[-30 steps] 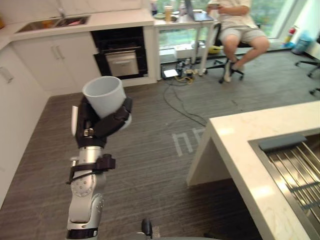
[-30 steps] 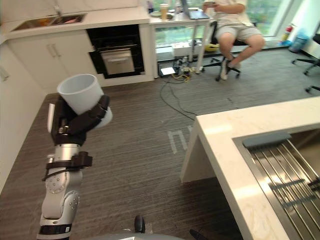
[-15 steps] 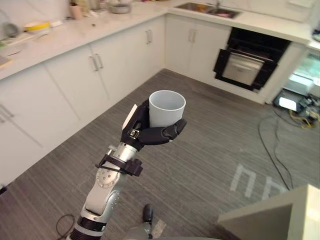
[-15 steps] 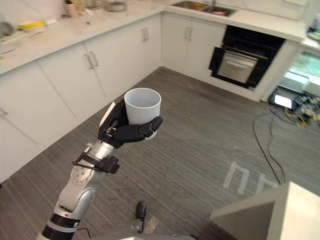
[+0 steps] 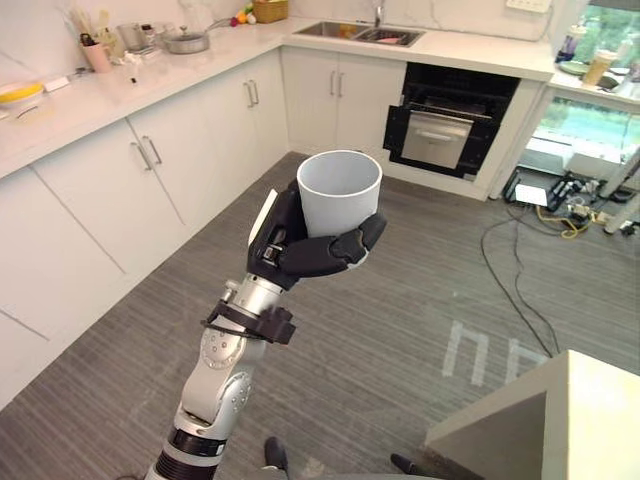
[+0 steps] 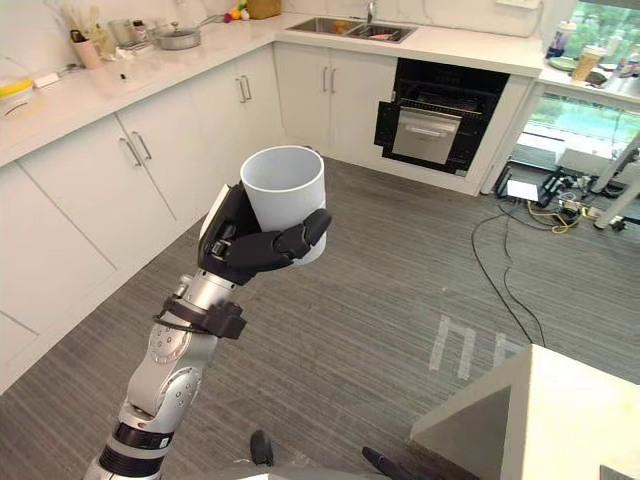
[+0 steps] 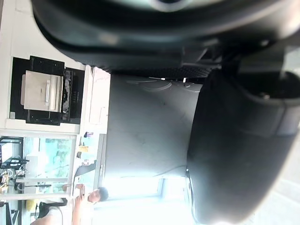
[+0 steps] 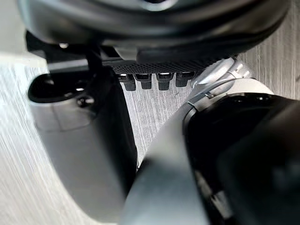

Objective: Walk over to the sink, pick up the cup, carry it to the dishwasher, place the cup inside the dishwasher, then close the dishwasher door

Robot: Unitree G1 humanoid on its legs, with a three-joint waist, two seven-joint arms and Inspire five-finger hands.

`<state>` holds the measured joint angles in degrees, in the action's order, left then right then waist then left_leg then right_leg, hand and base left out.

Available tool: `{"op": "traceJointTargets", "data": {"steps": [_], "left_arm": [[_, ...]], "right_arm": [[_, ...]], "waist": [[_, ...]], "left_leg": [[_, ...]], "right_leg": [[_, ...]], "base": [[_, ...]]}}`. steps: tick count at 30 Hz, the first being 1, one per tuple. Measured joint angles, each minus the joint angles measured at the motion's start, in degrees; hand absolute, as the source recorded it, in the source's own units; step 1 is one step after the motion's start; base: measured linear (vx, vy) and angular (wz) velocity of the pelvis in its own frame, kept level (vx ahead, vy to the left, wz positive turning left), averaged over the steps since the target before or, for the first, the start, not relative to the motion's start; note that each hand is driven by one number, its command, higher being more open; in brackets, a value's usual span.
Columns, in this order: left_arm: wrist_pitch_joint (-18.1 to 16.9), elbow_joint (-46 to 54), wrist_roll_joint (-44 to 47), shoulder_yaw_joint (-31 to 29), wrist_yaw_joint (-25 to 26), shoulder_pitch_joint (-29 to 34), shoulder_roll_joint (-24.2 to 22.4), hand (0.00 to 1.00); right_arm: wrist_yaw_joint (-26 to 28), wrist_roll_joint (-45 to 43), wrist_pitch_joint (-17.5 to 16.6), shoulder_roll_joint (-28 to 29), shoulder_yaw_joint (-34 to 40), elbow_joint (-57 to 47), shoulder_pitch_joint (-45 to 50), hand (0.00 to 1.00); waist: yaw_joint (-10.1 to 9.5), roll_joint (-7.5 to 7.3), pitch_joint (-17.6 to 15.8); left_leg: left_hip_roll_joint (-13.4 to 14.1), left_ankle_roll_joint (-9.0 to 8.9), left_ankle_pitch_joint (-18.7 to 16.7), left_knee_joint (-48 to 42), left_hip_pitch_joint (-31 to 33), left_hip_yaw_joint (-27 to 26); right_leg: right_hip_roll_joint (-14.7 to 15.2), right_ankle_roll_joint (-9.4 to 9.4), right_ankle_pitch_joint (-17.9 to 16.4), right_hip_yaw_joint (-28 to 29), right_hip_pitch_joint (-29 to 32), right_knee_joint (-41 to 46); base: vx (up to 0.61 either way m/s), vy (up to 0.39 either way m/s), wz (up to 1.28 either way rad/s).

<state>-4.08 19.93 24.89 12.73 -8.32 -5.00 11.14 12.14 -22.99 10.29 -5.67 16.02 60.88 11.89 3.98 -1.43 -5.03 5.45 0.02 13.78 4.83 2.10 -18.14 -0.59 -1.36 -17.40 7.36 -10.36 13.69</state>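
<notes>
The white cup [image 5: 340,190] sits gripped in the left robot hand [image 5: 290,245].
Its fingers [image 5: 340,250] and thumb curl round the upright cup's lower half, above the grey floor [image 5: 420,300], well apart from the black built-in appliance [image 5: 450,115].

The left hand [image 5: 292,243] hides the cup [image 5: 338,192] base (fingers wrapped round).

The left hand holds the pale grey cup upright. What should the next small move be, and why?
Probably a step towards the black appliance with a silver front under the far counter, with the pale grey round cup held upright. The left hand has its fingers curled round the cup, and open grey floor lies between it and that appliance.
</notes>
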Motion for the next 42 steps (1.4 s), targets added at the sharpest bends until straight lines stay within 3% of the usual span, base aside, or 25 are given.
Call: {"op": "traceJointTargets", "data": {"steps": [7, 8, 14, 17, 19, 21, 23, 24, 26, 27, 31, 33, 34, 35, 36, 37, 38, 40, 42], "left_arm": [[-0.85, -0.06, -0.02, 0.02, 1.91, -0.08, -0.19, 0.0], [-2.77, -2.9, -0.44, -1.13, 5.78, -1.59, -1.05, 0.0], [-2.75, -2.84, -0.44, -1.19, 6.25, -1.49, -1.66, 0.0], [-2.28, -1.86, -0.43, -3.05, 8.73, 1.81, -4.2, 0.0], [-1.32, -1.28, -0.43, -5.27, 11.07, 5.89, -6.73, 0.0], [-0.21, -0.69, -0.44, -6.28, 13.1, 9.83, -9.05, 0.0], [0.1, 0.55, -0.44, -6.92, 14.84, 14.91, -10.28, 0.0], [0.67, 0.51, -0.46, -8.0, 15.72, 16.56, -10.26, 0.0], [1.61, -0.06, -0.76, -10.85, 17.46, 18.65, -10.56, 0.0], [1.78, -0.36, -0.81, -12.68, 18.13, 19.56, -11.09, 0.0], [1.58, -0.39, -0.72, -14.13, 18.31, 20.79, -10.68, 0.0], [1.84, -0.41, -0.11, -12.8, 16.79, 20.65, -9.38, 0.0], [1.87, -0.41, -0.12, -12.66, 16.35, 20.12, -9.61, 0.0], [2.56, -0.44, -0.14, -12.32, 15.7, 18.54, -10.26, 0.0], [2.92, -0.42, -0.15, -11.8, 15.39, 17.59, -10.07, 0.0], [4.01, -0.4, -0.19, -10.5, 15.0, 15.45, -8.98, 0.0], [4.55, -0.96, -0.28, -8.48, 14.85, 14.07, -8.26, 0.0], [4.54, -1.74, -0.34, -7.35, 14.77, 12.43, -8.02, 0.0], [4.51, -3.9, -0.46, -5.21, 14.66, 10.4, -8.2, 0.0]], "right_arm": [[0.62, -0.03, -1.21, 0.43, 0.03, -0.06, 1.37, 1.0], [1.63, 0.13, -2.63, 0.7, 0.02, -0.02, 2.29, 1.0], [1.63, 0.12, -2.54, 0.91, -0.15, -0.81, 2.77, 1.0], [1.36, 0.07, -2.33, 1.31, -0.65, -2.6, 3.04, 1.0], [1.74, -0.23, -2.38, 2.23, -0.63, -4.87, 3.17, 1.0], [0.28, 0.0, -2.48, 2.91, -0.83, -6.32, 3.63, 1.0], [0.51, -0.36, -1.95, 2.27, -0.48, -5.64, 3.79, 1.0], [0.94, -0.9, -1.47, 2.13, 0.26, -4.72, 3.56, 1.0], [1.24, -1.79, -1.06, 1.3, 3.15, -2.53, 3.37, 1.0], [1.09, -2.0, -1.36, 0.88, 5.27, -1.0, 3.53, 1.0], [0.38, -1.91, -2.53, -0.92, 7.77, 2.65, 4.28, 1.0], [-1.36, -2.08, -3.83, -0.96, 8.67, 4.52, 4.19, 1.0], [-1.76, -2.17, -4.19, -0.97, 9.02, 4.61, 3.94, 1.0], [-2.33, -2.99, -5.73, -0.98, 10.1, 4.22, 2.96, 1.0], [-2.55, -3.71, -6.19, -0.82, 10.22, 4.2, 2.55, 1.0], [-3.09, -5.08, -6.45, -0.13, 10.64, 4.22, 1.8, 1.0], [-3.69, -6.07, -7.2, 0.57, 10.36, 3.57, 1.85, 1.0], [-3.88, -7.56, -8.77, 2.3, 8.06, 0.72, 1.71, 1.0], [-3.69, -9.65, -10.28, 4.02, 5.52, -3.98, 2.25, 1.0]], "waist": [[1.53, 0.13, 2.45], [1.85, -0.11, 3.75], [1.54, -0.02, 3.8], [1.22, 0.0, 3.72], [0.91, 0.5, 3.4], [0.37, 0.63, 3.38], [-0.55, 0.95, 3.3], [-0.76, 1.38, 3.19], [-0.87, 2.8, 2.67], [-1.01, 3.56, 2.32], [-1.93, 3.66, 3.31], [-2.36, 2.82, 4.76], [-2.2, 3.42, 4.71], [-1.6, 3.51, 3.42], [-1.59, 3.23, 3.13], [-1.65, 2.32, 2.14], [-1.36, 2.36, 1.59], [-1.12, 2.34, 1.06], [0.5, 2.22, -0.44]], "left_leg": [[1.12, -0.47, -1.57, 0.42, -0.69, -4.17], [1.17, -0.86, -1.62, 0.46, -0.03, -2.89], [1.47, -0.92, -1.54, -0.11, -0.13, -3.2], [3.11, -0.16, -3.25, -5.4, -0.23, -4.52], [5.59, -1.31, -7.33, -13.34, -0.02, -5.06], [7.55, -3.89, -9.7, -20.15, 1.41, -4.9], [8.43, -6.15, -11.37, -24.82, 3.1, -4.39], [8.17, -6.43, -11.85, -25.33, 3.42, -3.99], [6.52, -5.67, -14.18, -25.1, 3.5, -1.18], [5.07, -3.72, -15.94, -25.06, 3.95, 0.59], [-0.29, -0.69, -18.08, -25.09, 5.36, 1.72], [-5.68, 0.61, -19.06, -22.87, 5.38, 2.98], [-6.99, 1.17, -19.29, -21.93, 4.75, 3.7], [-8.0, 2.21, -19.52, -22.17, 3.63, 4.9], [-8.5, 2.84, -19.91, -22.21, 2.66, 5.25], [-9.48, 4.23, -21.2, -22.33, -0.32, 6.32], [-9.79, 5.1, -22.64, -21.32, -3.76, 7.28], [-9.33, 5.86, -24.16, -20.86, -6.83, 8.12], [-8.22, 5.88, -25.62, -20.89, -9.65, 10.97]], "right_leg": [[0.08, 1.1, 2.18, 4.01, 0.62, -2.24], [0.02, 2.36, 3.37, 3.38, 1.53, -2.62], [-0.05, 2.36, 3.37, 3.4, 1.46, -2.6], [0.06, 2.54, 3.55, 1.62, -0.02, -2.5], [0.22, 2.07, 3.56, -1.39, -2.28, -2.58], [1.33, 0.75, 2.21, -4.95, -3.73, -2.41], [1.97, 0.96, 1.95, -6.05, -3.82, -1.81], [2.31, 1.42, 1.67, -6.22, -3.68, -1.37], [3.1, 2.28, 0.59, -6.99, -3.07, 0.12], [3.81, 2.9, -0.34, -7.87, -2.75, 1.14], [8.42, 5.04, -2.18, -10.43, -2.62, 1.63], [12.66, 4.65, -3.07, -12.94, -3.35, 0.63], [13.07, 5.15, -2.67, -13.85, -2.86, 4.13], [14.94, 6.89, -1.53, -15.63, 1.86, 16.63], [15.97, 7.23, -0.05, -15.34, 4.46, 23.67], [17.54, 6.15, 6.33, -14.08, 8.2, 36.04], [17.43, 5.33, 14.0, -11.62, 11.13, 44.58], [14.27, 3.82, 12.24, -8.4, 17.95, 52.08], [10.0, 3.12, 7.93, -8.56, 23.5, 49.3]], "base": [[-0.04, 0.041, -0.32], [-0.02, 0.016, -0.09], [0.0, 0.0, -0.02], [-0.02, -0.025, -0.27], [-0.06, -0.08, -0.39], [-0.12, -0.032, -0.07], [-0.09, 0.026, -0.01], [-0.04, 0.035, 0.04], [0.01, 0.054, 0.23], [0.04, 0.077, 0.34], [0.12, 0.114, 0.38], [0.24, 0.172, 0.46], [0.31, 0.18, 0.53], [0.26, 0.134, 0.46], [0.31, 0.16, 0.53], [0.27, 0.104, 0.41], [0.27, 0.078, 0.35], [0.25, -0.002, 0.2], [0.26, -0.098, 0.59]]}}
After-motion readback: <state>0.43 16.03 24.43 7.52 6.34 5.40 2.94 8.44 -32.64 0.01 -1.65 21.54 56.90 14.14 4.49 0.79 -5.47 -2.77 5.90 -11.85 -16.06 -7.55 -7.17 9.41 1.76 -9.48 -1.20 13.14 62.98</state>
